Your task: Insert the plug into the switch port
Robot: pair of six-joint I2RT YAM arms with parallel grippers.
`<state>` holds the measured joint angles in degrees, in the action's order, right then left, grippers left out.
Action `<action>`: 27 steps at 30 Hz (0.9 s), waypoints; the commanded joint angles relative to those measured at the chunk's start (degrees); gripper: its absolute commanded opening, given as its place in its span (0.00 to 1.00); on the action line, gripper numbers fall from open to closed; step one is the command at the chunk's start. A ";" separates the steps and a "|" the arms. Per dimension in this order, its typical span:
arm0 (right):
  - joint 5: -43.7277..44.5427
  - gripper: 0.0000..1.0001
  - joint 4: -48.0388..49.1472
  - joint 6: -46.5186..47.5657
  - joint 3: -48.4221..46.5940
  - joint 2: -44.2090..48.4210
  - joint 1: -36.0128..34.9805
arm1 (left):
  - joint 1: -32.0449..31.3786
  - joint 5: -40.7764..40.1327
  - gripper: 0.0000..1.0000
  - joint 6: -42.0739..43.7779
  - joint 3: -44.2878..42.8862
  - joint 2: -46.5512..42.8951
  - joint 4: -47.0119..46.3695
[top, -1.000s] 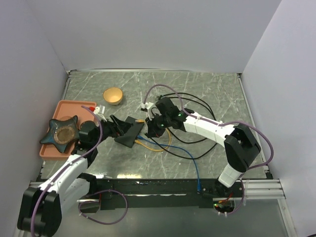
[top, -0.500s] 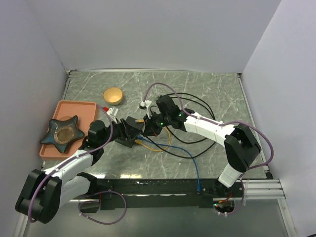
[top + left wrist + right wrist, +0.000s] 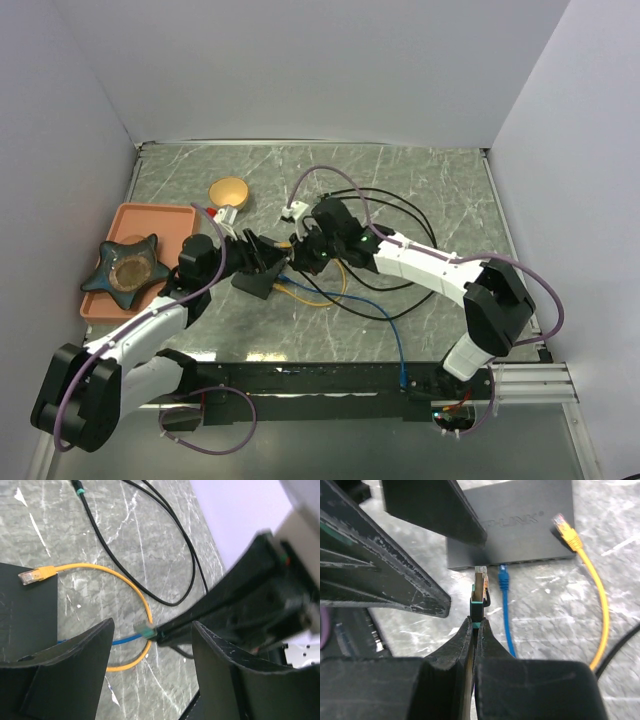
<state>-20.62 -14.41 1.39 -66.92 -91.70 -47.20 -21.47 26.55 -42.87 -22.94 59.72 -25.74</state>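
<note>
Your right gripper point(image 3: 474, 625) is clamped on the plug point(image 3: 480, 582) — its long axis points straight at the switch point(image 3: 520, 535), port edge well below, not touching. Left gripper point(image 3: 150, 640) waits beside it — fingers apart.

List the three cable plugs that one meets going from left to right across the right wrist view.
teal-banded plug, held in the right claw → blue plug → yellow plug

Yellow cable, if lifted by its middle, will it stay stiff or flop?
Probably floppy: the yellow cable lies in a loose curve on the table. It looks thin, so likely light. Pushed, it would probably bend and slide rather than roll.
</note>
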 commanded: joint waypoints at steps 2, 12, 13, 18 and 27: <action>14.10 0.00 -0.53 1.42 -1.64 3.19 -4.21 | -0.41 -2.11 0.67 -2.91 -3.52 0.57 2.36; 20.45 0.00 -1.58 1.25 -2.52 3.46 -6.50 | -3.13 -3.43 0.64 -2.48 -6.59 4.69 5.17; 20.53 0.00 -1.49 1.25 -2.43 3.72 -6.50 | -3.40 -3.26 0.64 -2.39 -6.68 4.87 5.17; 20.53 0.00 -1.58 1.60 -2.34 4.07 -7.38 | -3.93 -1.94 0.62 -3.97 -5.98 6.10 0.70; 20.53 0.00 -0.70 1.78 -1.73 5.04 -8.26 | -5.24 -2.20 0.21 -5.38 -6.07 8.48 -2.56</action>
<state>-0.93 -16.64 2.68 -67.42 -89.45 -54.78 -26.00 24.27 -47.70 -27.35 67.96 -23.94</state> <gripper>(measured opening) 0.027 0.317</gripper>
